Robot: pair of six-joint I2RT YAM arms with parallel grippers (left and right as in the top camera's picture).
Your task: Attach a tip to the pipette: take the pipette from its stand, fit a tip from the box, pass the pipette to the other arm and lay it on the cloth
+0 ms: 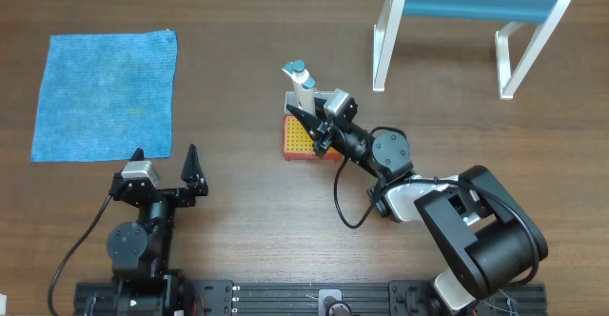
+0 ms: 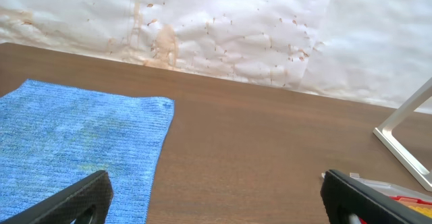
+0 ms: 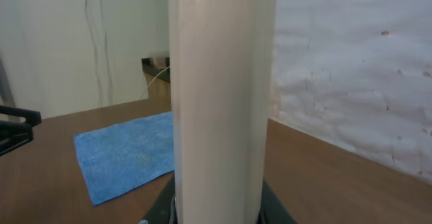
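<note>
At the tip box (image 1: 297,143), the right gripper (image 1: 312,118) is clamped on the pipette (image 1: 303,83). Left gripper (image 1: 165,159) rests near the cloth (image 1: 105,95), fingers spread, holding nothing.

Pipette (image 1: 302,83): lower end hidden behind right gripper (image 1: 304,126) directly above tip box (image 1: 293,145); tip fitted or not, cannot tell. Box's right side covered by that gripper. Stand (image 2: 403,142) beyond box: cropped to one foot in left wrist view.
</note>
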